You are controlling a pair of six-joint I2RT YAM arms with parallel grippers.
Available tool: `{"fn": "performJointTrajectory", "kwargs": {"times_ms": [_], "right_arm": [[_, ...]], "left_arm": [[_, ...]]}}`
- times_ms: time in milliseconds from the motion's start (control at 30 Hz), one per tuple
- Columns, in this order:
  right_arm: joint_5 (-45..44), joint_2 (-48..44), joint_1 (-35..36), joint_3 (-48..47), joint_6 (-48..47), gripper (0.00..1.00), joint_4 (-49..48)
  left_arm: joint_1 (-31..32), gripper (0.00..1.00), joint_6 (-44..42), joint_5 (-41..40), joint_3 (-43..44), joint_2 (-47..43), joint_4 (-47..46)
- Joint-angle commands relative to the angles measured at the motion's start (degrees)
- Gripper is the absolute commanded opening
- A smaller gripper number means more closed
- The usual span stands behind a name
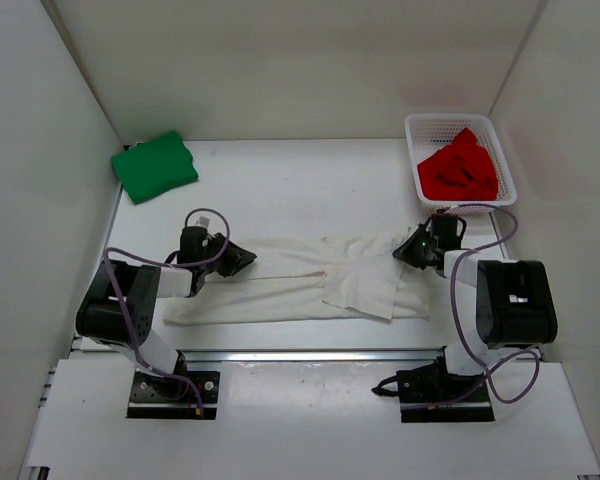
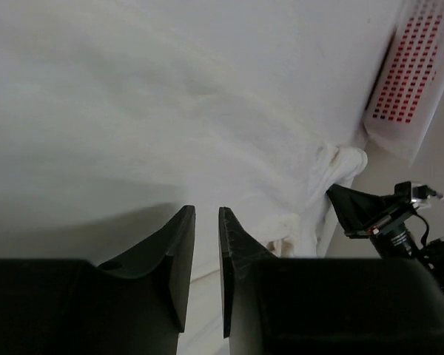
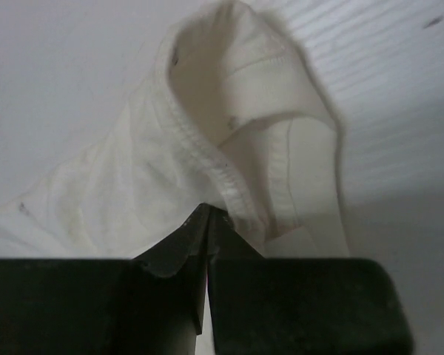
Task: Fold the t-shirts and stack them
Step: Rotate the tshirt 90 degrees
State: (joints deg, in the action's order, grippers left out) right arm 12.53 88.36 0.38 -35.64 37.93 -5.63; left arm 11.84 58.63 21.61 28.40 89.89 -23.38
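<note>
While right hand (image 3: 207, 213) pinches its hem (image 3: 201, 151), white t-shirt (image 1: 310, 285) lies creased, left hand (image 2: 206, 213) unclear.

Across the near middle of the bench (image 1: 310, 190) we find the spread shirt (image 1: 310, 290), lying flat and stretched left to right between the two arms. The left jaws sit at its left end, the right jaws at its right end. In the far left corner lies the folded shirt (image 1: 155, 167). In the far right corner stands the basket (image 1: 412, 150), with the third shirt (image 1: 462, 170) inside it.
</note>
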Motion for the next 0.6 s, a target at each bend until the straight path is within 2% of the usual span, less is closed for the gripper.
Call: {"fn": "performJointTrajectory", "kwargs": {"times_ms": [0,133,200,267,400,567], "right_arm": [[-1.47,2.17,-3.54,-0.05,0.73,0.0,-4.39],[-5.84,0.42,-1.88,-2.68,-1.1,0.01,0.61],[-4.72,-2.13,-1.96,-2.34,-1.2,0.01,0.53],[-4.01,-5.63,-0.74,-1.89,-1.28,0.0,1.4],[-6.21,-10.13,7.68,-2.77,-3.83,0.0,4.66],[-4.54,-6.29,15.08,0.22,-1.2,0.0,3.0]], "left_arm": [[-5.05,0.3,5.52,3.26,-4.14,2.04,-6.93],[-8.05,0.28,6.41,3.8,-6.69,1.17,-8.36],[-8.23,0.28,6.32,3.27,-6.26,-1.71,-7.04],[-6.83,0.3,4.57,0.91,-4.25,-5.41,-5.2],[-1.22,0.31,-4.72,-3.23,4.35,-12.7,5.43],[4.77,0.34,-12.91,-4.04,11.23,-16.76,16.6]]}}
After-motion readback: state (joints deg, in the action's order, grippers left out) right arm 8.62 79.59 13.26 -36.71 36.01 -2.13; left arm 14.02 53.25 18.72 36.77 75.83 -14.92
